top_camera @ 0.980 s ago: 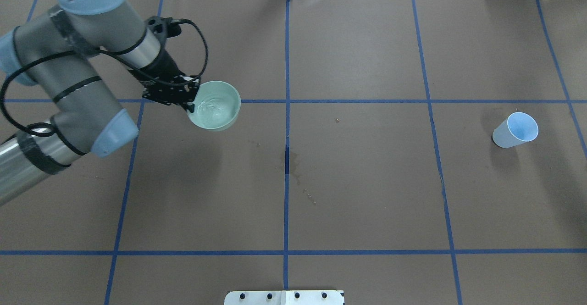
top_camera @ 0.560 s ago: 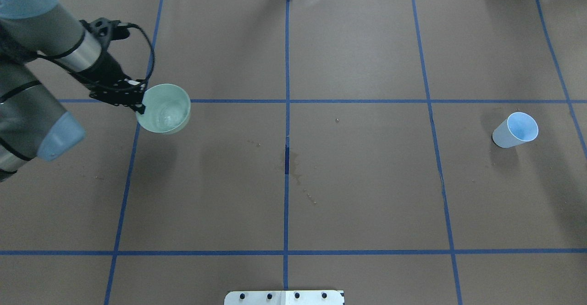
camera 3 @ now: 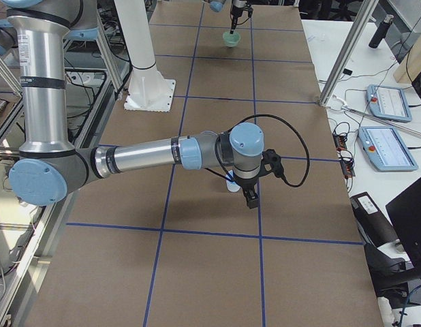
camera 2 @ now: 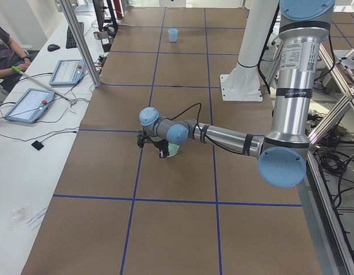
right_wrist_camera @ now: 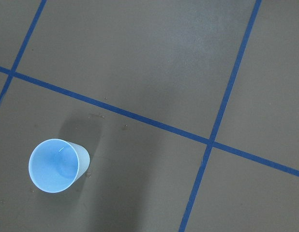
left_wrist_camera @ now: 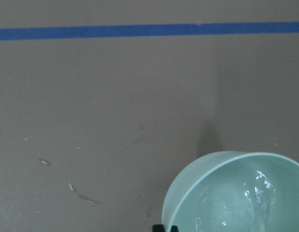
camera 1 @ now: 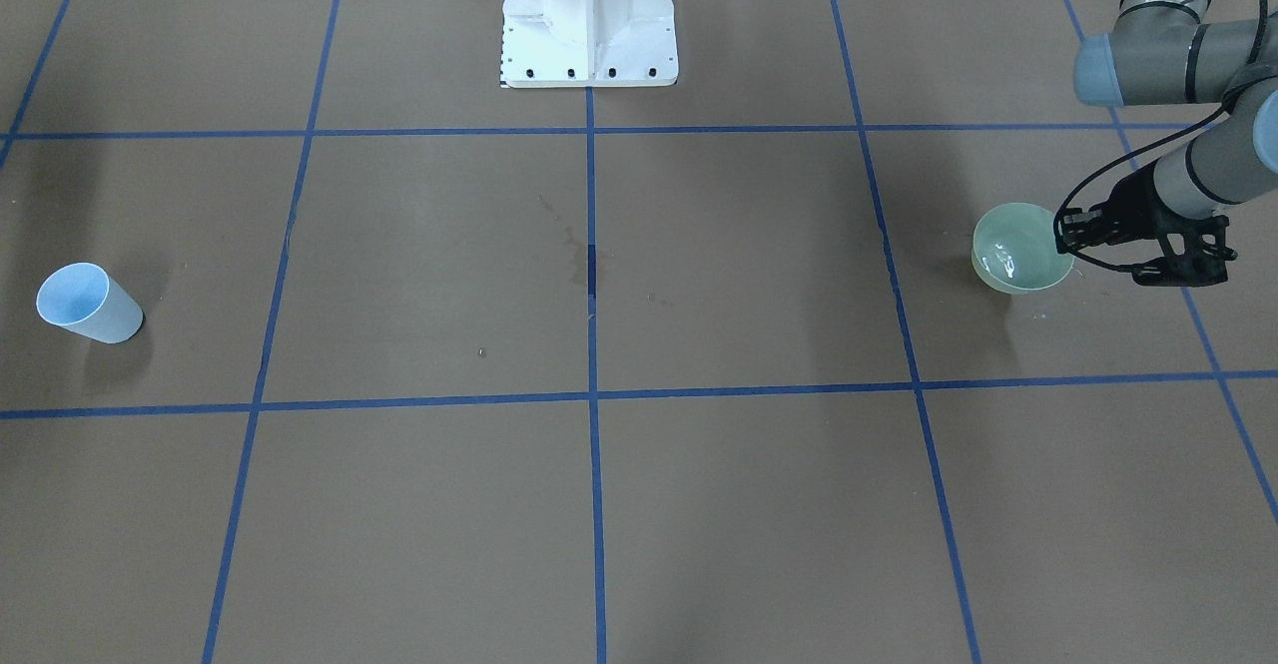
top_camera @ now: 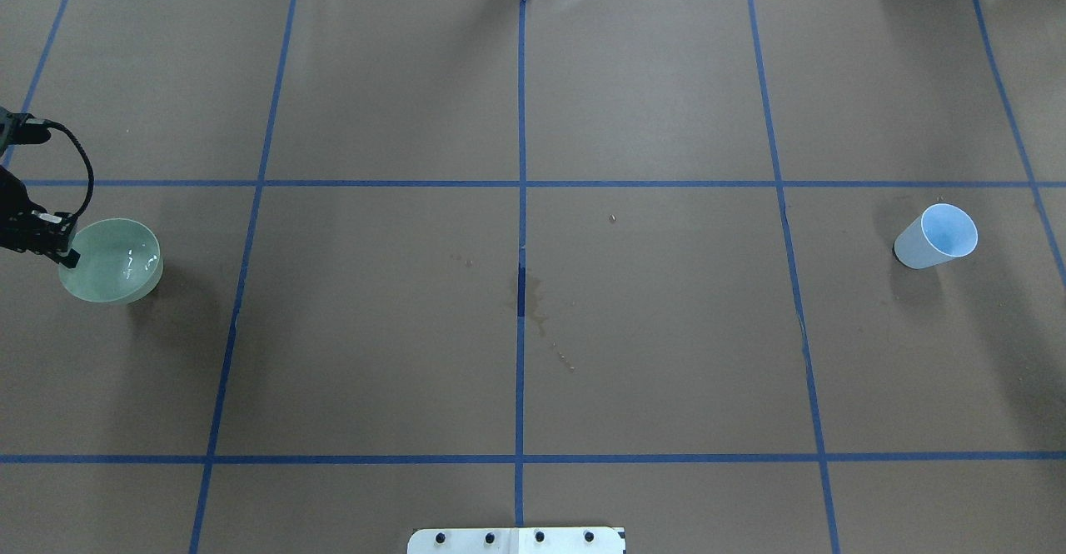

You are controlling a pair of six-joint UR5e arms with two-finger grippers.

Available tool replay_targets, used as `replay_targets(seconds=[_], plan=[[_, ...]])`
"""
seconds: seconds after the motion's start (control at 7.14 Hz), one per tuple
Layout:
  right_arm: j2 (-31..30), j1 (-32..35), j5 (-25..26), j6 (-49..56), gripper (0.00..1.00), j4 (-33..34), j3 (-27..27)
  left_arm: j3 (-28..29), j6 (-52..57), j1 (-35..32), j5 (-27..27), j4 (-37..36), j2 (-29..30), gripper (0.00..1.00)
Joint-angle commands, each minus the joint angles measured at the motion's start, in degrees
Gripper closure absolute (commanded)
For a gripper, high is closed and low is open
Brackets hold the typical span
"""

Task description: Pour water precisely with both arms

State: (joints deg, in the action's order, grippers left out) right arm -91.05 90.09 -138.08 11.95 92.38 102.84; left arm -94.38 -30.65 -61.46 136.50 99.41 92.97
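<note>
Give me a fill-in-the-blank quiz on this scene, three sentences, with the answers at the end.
1. The left gripper is shut on the rim of a pale green ____.
2. The bowl holds a little ____, seen only as glints.
3. The light blue cup stands ____ on the table, on the robot's right side.
Missing words: bowl; water; upright.

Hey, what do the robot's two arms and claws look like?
The left arm and right arm are grey-silver tubes with light-blue round joint caps, black bands and a white printed label. A black cable loops to each wrist. The left claw and right claw are black.
</note>
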Motion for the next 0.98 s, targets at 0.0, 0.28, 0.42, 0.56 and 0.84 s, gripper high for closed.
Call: replay_targets(seconds=[0.0,0.28,0.42,0.56,0.84], plan=[[-0.6,0.0,0.0,0.0,0.01,0.0,0.9,4.2,0.7,-0.1,-0.1,2.8,0.5,0.78],[-0.7,0.0,0.3,-0.2,0.01,0.1,1.2,4.7,0.9,0.0,-0.1,5.6,0.5,0.01],[-0.7,0.0,0.7,-0.4,0.01,0.1,1.1,4.2,1.0,-2.0,0.2,5.5,0.6,0.0],[-0.6,-0.2,0.8,-3.0,0.01,0.0,1.3,1.4,4.2,-5.4,0.5,4.9,0.5,0.0],[-0.7,-0.6,1.6,-4.6,0.01,-0.1,1.1,-0.1,14.2,-12.4,0.3,4.7,0.0,0.0]])
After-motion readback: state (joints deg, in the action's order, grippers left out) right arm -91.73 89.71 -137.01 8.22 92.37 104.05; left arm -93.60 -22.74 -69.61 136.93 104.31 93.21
